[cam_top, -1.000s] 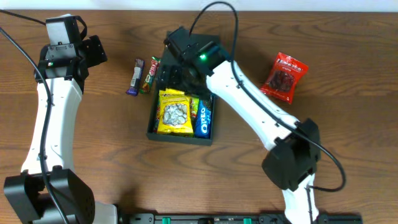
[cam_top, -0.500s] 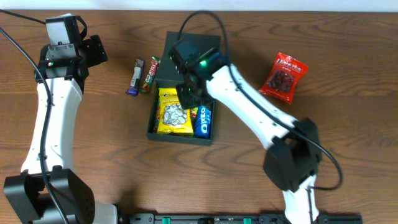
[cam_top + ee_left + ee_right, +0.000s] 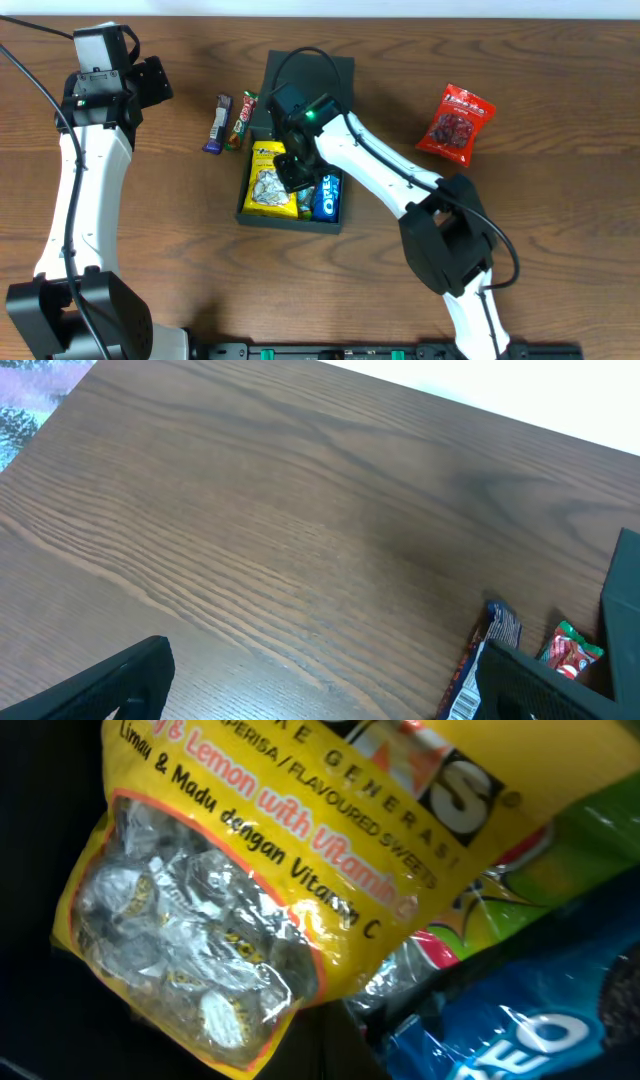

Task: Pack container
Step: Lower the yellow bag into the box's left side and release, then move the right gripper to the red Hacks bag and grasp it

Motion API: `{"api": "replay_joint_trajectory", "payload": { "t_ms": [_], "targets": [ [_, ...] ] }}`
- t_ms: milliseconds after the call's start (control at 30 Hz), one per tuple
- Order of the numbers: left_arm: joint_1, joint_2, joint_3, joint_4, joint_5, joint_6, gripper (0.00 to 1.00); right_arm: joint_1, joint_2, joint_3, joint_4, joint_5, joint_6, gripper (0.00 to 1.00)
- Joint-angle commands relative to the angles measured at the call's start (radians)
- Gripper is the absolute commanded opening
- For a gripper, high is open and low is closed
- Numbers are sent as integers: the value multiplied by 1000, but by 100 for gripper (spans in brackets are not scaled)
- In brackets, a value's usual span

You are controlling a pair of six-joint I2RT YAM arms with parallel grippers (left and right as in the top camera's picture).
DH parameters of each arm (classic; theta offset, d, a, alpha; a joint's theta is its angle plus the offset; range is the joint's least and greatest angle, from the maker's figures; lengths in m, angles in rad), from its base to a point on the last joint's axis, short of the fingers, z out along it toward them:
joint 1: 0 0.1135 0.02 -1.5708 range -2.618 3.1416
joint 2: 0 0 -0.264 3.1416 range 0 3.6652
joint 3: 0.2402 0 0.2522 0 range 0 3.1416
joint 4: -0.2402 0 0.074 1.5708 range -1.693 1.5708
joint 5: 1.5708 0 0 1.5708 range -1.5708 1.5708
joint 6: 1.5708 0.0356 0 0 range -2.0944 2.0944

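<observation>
The container (image 3: 290,217) is a dark teal box in mid-table, its lid (image 3: 320,75) lying open behind it. Inside lie a yellow sweets bag (image 3: 266,180), a green packet (image 3: 590,830) and a blue Oreo packet (image 3: 330,198). My right gripper (image 3: 296,172) is down in the box, shut. Its closed tips (image 3: 330,1035) touch the right edge of the yellow bag (image 3: 250,870), which is tipped toward the left wall. I see nothing pinched between the fingers. My left gripper (image 3: 155,82) hovers open over bare wood at far left, with empty space between its fingers (image 3: 325,690).
A purple bar (image 3: 217,124) and a red-green bar (image 3: 240,120) lie just left of the box; both show in the left wrist view, the purple one (image 3: 480,660) nearer. A red snack packet (image 3: 457,124) lies to the right of the box.
My right gripper shut, then moved from the back of the box forward onto the yellow bag, which shifted left and tilted. The left arm stayed still.
</observation>
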Motion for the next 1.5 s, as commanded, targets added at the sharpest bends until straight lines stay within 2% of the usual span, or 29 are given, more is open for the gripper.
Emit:
{"api": "replay_joint_trajectory", "payload": {
  "t_ms": [0,167,267,333,467,533,567,700,833,1000,1200,1467],
  "targets": [
    [7,10,17,-2,4,-8,98,8,10,-4,-8,-9,-25,2],
    [7,10,17,-7,4,-8,98,-51,-23,104,-145,41,-25,1],
    [6,10,17,-17,5,-8,97,-162,-100,237,-185,143,-16,2],
    [6,9,17,-20,5,-8,98,-244,-145,252,-173,164,-16,4],
    [6,10,17,-35,6,-8,98,-478,-164,240,-213,185,-17,33],
    [6,9,17,-41,15,-8,98,-575,-154,204,-220,184,-12,57],
    [6,10,17,-44,24,-8,98,-617,-151,180,-218,184,-12,64],
    [6,13,17,-48,85,-8,98,-764,-146,35,-173,176,29,79],
    [6,31,17,-43,158,-7,98,-822,-146,-102,-75,105,32,83],
    [6,122,17,7,268,48,98,-832,-146,-225,60,62,51,82],
    [3,257,17,41,282,61,98,-830,-145,-266,157,44,55,79],
    [-34,307,17,62,284,128,98,-829,-89,-286,209,26,81,74]
  ]
}}
